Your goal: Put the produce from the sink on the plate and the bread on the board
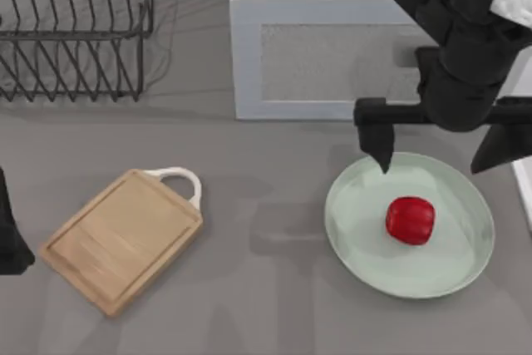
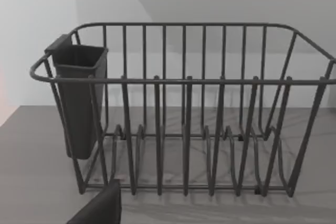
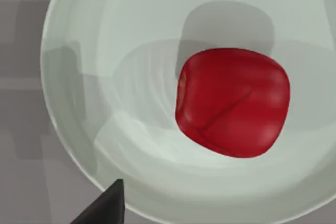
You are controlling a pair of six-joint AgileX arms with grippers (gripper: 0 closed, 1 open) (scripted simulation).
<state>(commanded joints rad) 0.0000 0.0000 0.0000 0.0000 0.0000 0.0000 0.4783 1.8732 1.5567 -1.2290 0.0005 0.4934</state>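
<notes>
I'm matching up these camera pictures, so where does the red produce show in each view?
Top view: the produce lies on the plate, right side of the table, below the right hand.
Left wrist view: faces the wire dish rack instead.
Right wrist view: produce at centre.
Shared landmark: the plate.

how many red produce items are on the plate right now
1: the produce lies on the plate, near its middle, at the table's right; nothing appears hidden.

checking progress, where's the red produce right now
The produce lies on the plate at the table's right side in the top view, just below the open right gripper and far right of the board.
</notes>
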